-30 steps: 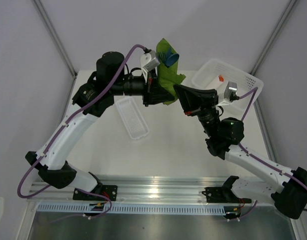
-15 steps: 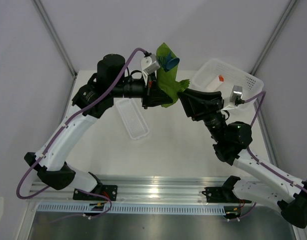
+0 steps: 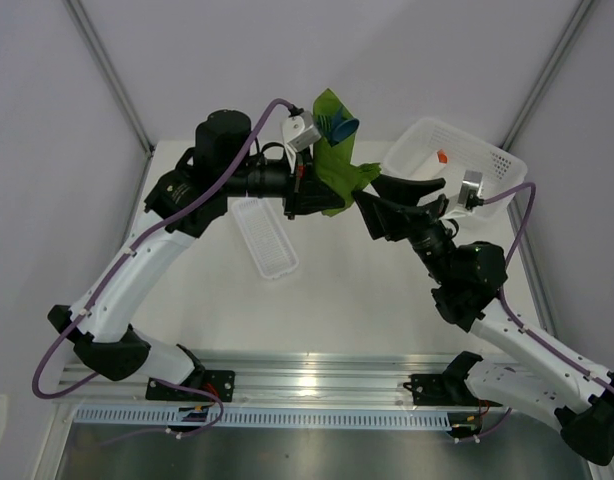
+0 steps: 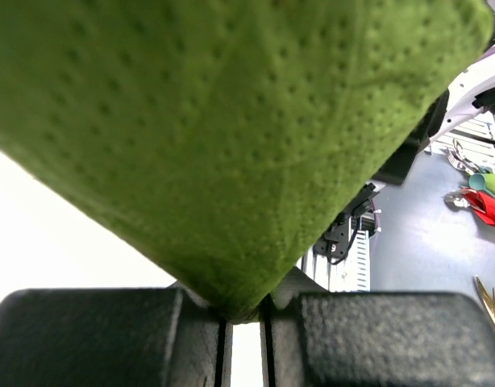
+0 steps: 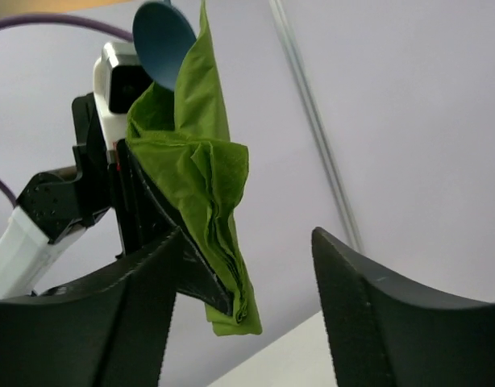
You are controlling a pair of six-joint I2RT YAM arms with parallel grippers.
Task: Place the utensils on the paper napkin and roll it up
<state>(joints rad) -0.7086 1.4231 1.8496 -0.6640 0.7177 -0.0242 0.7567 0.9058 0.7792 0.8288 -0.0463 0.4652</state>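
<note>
The olive-green paper napkin (image 3: 339, 160) hangs bunched and folded in the air above the table's far side. My left gripper (image 3: 322, 190) is shut on its lower part; in the left wrist view the napkin (image 4: 231, 121) fills the frame and its tip is pinched between the jaws of that gripper (image 4: 246, 310). Dark blue utensil ends (image 3: 339, 125) stick out of the top. The right wrist view shows a spoon bowl (image 5: 163, 32) above the napkin (image 5: 203, 201). I cannot make out the fork. My right gripper (image 3: 369, 192) stands open just right of the napkin, its fingers (image 5: 247, 234) apart from it.
A narrow white ribbed tray (image 3: 265, 235) lies on the table below the left arm. A white basket (image 3: 487, 160) stands at the back right, holding a white piece with an orange tip (image 3: 442, 157). The frame's posts rise at both back corners.
My right gripper, shut at the napkin's lower edge a second ago, has opened and let it go, and is still beside the napkin. The left gripper still holds the napkin.
</note>
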